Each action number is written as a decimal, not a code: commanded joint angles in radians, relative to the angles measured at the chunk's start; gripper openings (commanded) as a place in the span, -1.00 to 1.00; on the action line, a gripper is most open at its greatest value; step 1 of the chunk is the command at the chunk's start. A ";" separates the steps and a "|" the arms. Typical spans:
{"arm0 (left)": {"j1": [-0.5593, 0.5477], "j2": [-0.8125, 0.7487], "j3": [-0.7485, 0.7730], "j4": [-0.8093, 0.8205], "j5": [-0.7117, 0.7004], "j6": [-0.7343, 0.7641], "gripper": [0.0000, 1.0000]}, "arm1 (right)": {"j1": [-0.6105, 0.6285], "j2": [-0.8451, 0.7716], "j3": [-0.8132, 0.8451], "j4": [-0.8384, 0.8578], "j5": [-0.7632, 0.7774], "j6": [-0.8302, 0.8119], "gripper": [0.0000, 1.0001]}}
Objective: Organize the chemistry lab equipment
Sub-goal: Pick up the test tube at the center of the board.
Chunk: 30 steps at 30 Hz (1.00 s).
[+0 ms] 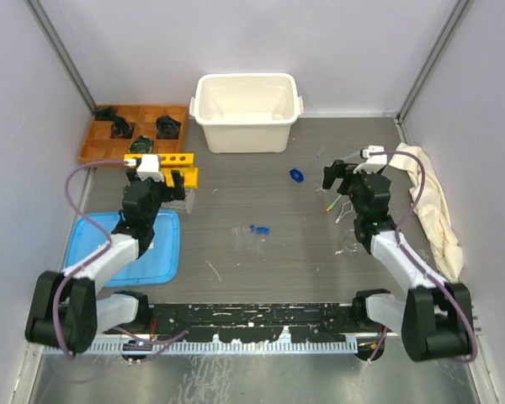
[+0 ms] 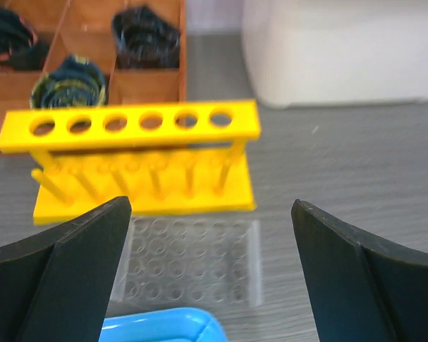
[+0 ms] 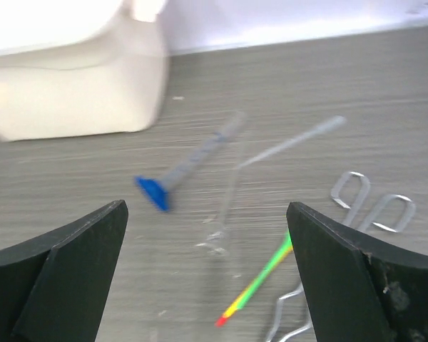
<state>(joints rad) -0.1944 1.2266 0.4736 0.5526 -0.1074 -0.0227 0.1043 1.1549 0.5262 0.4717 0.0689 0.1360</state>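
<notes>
The grey wood-grain table [image 1: 261, 278] carries a white plastic tub [image 1: 246, 114] at twelve o'clock. A crumpled cream-white cloth [image 1: 433, 202] lies at three, a flat blue plastic tray [image 1: 164, 252] at eight, and an orange compartment tray [image 1: 101, 139] of black parts at eleven. Both claws are empty, their jaws spread wide.

The left gripper [image 2: 210, 208] faces the yellow holed tube rack [image 2: 139, 125]. The rack stands upright at the gripper's twelve o'clock, near but untouched, just in front of the orange tray, and its six holes are empty. Its long axis runs nine to three, square across the claw's approach. In the wrist view it looks wider than the gap between the fingers, so I judge a grip would have to take it across its narrow depth. A clear plastic block of wells [image 2: 189, 260] lies between rack and claw. The left arm is plainly the nearer.

The right gripper [image 3: 205, 208] hangs over smaller pieces:
- The metal scissor-handled forceps [image 3: 371, 203] lie at its three to four o'clock.
- A slim green plastic stick with a yellow and red end lies at five.
- A clear tube with a blue base [image 3: 192, 160] lies at eleven, slanting from eight to two.

Small clear glass tubes [image 1: 244, 240] and tiny blue caps [image 1: 258, 228] lie mid-table, between the arms.
</notes>
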 commanded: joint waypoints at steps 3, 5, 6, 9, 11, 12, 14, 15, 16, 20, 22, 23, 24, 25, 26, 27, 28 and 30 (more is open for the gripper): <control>0.002 -0.271 0.039 -0.064 0.195 -0.298 0.96 | 0.006 -0.271 0.018 -0.114 -0.443 0.139 1.00; 0.001 -0.324 0.057 -0.076 0.311 -0.378 0.96 | 0.006 -0.329 0.043 -0.137 -0.526 0.156 1.00; 0.000 -0.344 0.069 -0.091 0.380 -0.398 0.96 | 0.007 -0.349 0.058 -0.154 -0.578 0.157 1.00; 0.000 -0.380 0.109 -0.114 0.571 -0.449 0.96 | 0.008 -0.374 0.090 -0.156 -0.747 0.193 1.00; 0.000 -0.395 0.135 -0.128 0.732 -0.412 0.96 | 0.008 -0.371 0.073 -0.073 -0.862 0.319 1.00; 0.001 -0.401 0.141 -0.127 0.777 -0.405 0.96 | 0.008 -0.366 0.048 0.004 -0.909 0.451 1.00; 0.000 -0.411 0.132 -0.093 0.783 -0.456 0.96 | 0.008 -0.344 -0.021 0.232 -0.990 0.637 1.00; 0.000 -0.415 0.120 -0.065 0.757 -0.506 0.96 | 0.009 -0.325 -0.055 0.365 -1.006 0.734 1.00; 0.000 -0.418 0.102 -0.027 0.729 -0.571 0.96 | 0.009 -0.307 -0.082 0.466 -1.011 0.825 1.00; 0.001 -0.400 0.035 0.063 0.620 -0.926 0.96 | 0.009 -0.253 -0.163 0.747 -0.990 1.107 1.00; 0.001 -0.365 0.025 0.139 0.676 -1.022 0.96 | 0.011 -0.228 -0.151 0.768 -1.038 1.168 0.93; 0.000 -0.324 0.027 0.211 0.729 -1.053 0.96 | 0.011 -0.220 -0.141 0.767 -1.054 1.180 0.86; 0.000 -0.293 0.032 0.283 0.783 -1.084 0.96 | 0.011 -0.225 -0.138 0.749 -1.057 1.177 0.76; 0.000 -0.264 0.033 0.364 0.818 -1.118 0.97 | 0.011 -0.242 -0.137 0.679 -1.050 1.137 0.63; 0.000 -0.237 0.033 0.439 0.845 -1.145 0.95 | 0.010 -0.268 -0.121 0.540 -1.039 1.050 0.54; 0.000 -0.214 0.032 0.513 0.871 -1.166 0.85 | 0.013 -0.307 -0.091 0.332 -1.005 0.939 0.41; 0.000 -0.197 0.032 0.562 0.886 -1.184 0.73 | 0.021 -0.349 -0.058 0.123 -0.949 0.800 0.26; 0.000 -0.177 0.034 0.619 0.904 -1.198 0.23 | 0.049 -0.421 0.001 -0.165 -0.821 0.594 0.08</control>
<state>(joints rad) -0.1963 1.0275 0.4999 0.8463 0.6804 -1.0874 0.1192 0.8619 0.3969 0.8181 -0.9161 1.0714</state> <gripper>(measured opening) 0.778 0.611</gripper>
